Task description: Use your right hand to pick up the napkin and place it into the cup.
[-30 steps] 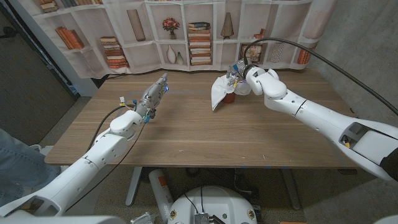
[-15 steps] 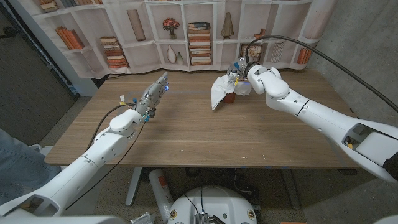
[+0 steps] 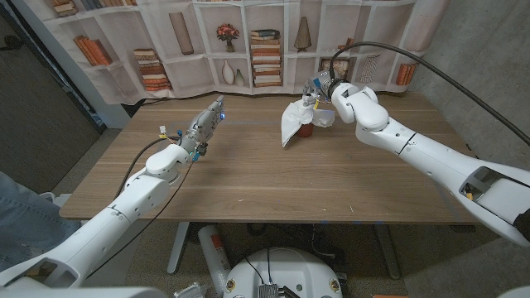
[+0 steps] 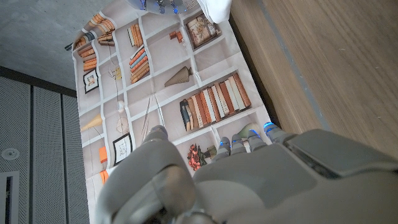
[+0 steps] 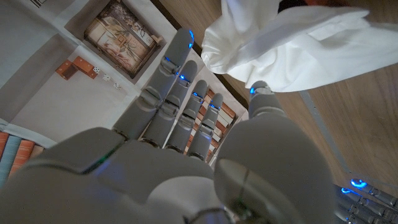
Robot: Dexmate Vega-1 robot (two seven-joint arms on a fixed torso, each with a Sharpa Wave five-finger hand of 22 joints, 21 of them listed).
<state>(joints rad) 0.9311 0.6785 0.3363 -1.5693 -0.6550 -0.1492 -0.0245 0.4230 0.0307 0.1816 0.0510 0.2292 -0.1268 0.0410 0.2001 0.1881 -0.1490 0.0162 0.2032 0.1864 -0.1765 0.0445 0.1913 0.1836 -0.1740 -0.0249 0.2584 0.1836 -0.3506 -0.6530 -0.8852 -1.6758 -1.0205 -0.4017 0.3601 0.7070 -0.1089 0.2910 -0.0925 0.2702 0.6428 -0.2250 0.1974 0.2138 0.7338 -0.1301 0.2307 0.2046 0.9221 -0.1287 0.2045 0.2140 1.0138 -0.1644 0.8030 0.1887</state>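
Right robot hand [image 3: 318, 89] raised over the far part of the desk [image 3: 273, 178], fingers [image 5: 168, 81] stretched out straight and side by side, thumb apart from them, holding nothing; fingertips just beside the white napkin [image 3: 294, 118], thumb tip close against its folds in the right wrist view, though actual contact cannot be told. Napkin [image 5: 292, 43] bunched into and over the reddish cup [image 3: 305, 130], just below and beside this robot hand, one long corner hanging down the cup's outer side toward the desk on the side facing the left arm. Cup upright, mostly hidden by the cloth, only a strip of its wall showing. Left robot hand [image 3: 204, 128] well apart from cup and napkin, across the desk, held edge-on in the air with fingers extended together, gripping nothing. Printed bookshelf backdrop [image 3: 248, 41] beyond both robot hands.
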